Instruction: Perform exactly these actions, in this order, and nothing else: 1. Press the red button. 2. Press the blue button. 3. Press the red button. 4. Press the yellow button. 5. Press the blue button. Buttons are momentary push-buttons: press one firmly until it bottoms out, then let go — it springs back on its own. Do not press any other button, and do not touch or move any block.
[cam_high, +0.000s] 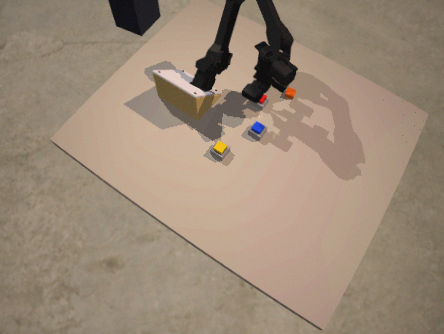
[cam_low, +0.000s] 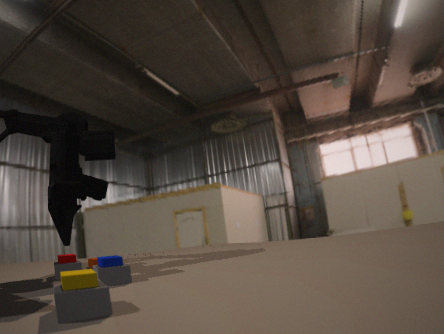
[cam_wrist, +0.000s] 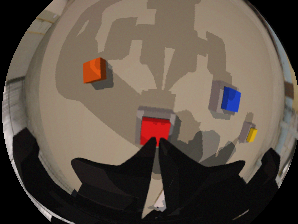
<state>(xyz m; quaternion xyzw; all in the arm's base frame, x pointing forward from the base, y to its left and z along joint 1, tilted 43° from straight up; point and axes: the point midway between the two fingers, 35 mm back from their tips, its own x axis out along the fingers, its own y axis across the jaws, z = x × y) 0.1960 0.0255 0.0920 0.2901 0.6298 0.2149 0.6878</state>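
Note:
My gripper (cam_low: 66, 244) (cam_wrist: 157, 141) is shut and empty, pointing down. Its tips hang a little above the red button (cam_high: 262, 99) (cam_low: 66, 258) (cam_wrist: 155, 130), with a small gap between in the exterior view. The red cap stands up from its grey base. The blue button (cam_high: 258, 127) (cam_low: 110, 261) (cam_wrist: 231, 99) stands on its own grey base, its cap raised. The yellow button (cam_high: 220, 147) (cam_low: 79, 279) (cam_wrist: 252, 135) also has its cap raised. In the top view the gripper partly hides the red button's base.
An orange block (cam_high: 290, 93) (cam_low: 92, 262) (cam_wrist: 94, 71) lies near the red button, on the side away from the yellow one. A tan, white-topped slanted box (cam_high: 175, 97) stands near the arm. A dark block (cam_high: 135, 17) is beyond the board's edge.

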